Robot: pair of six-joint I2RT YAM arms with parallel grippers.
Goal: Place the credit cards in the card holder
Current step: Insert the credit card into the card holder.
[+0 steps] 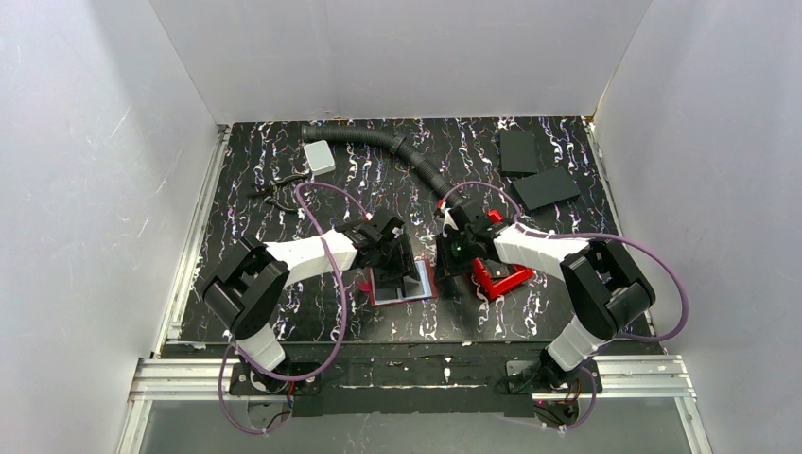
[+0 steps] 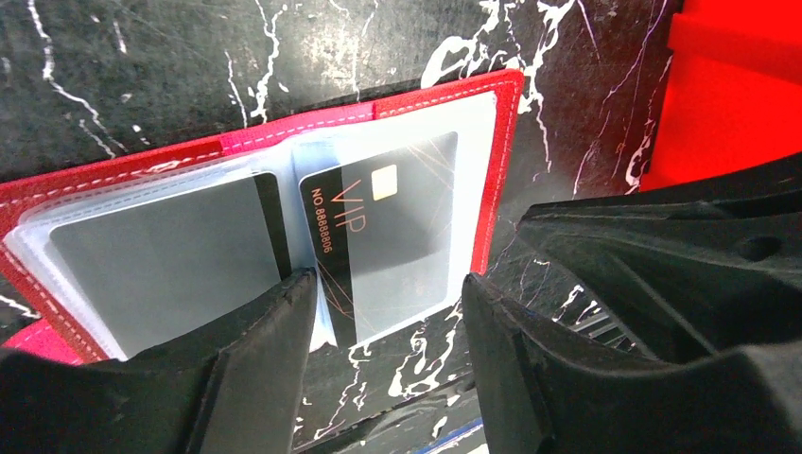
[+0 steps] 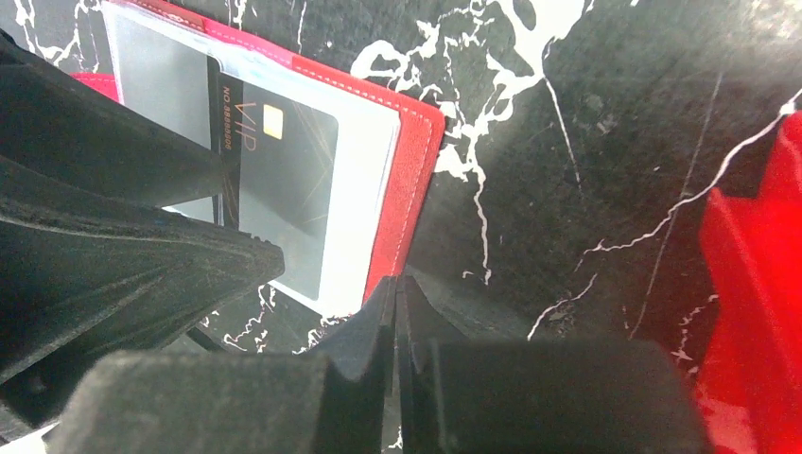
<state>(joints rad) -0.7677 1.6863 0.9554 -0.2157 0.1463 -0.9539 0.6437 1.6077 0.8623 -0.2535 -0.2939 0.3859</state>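
Note:
The card holder (image 1: 402, 284) lies open on the table, a red wallet with clear pockets, also in the left wrist view (image 2: 506, 142) and the right wrist view (image 3: 407, 180). A black "VIP" credit card (image 2: 397, 218) sits in its right pocket, its near end sticking out past the wallet edge. Another black card (image 2: 161, 265) fills the left pocket. My left gripper (image 2: 388, 293) is open, its fingers (image 2: 274, 340) standing either side of the VIP card's near end. My right gripper (image 3: 394, 293) is shut and empty, its tip at the wallet's right edge.
A red open-top bin (image 1: 501, 277) stands just right of the right gripper. Two black slabs (image 1: 534, 170) lie at the back right. A black corrugated hose (image 1: 397, 147) and a small white box (image 1: 320, 157) lie at the back. White walls surround the table.

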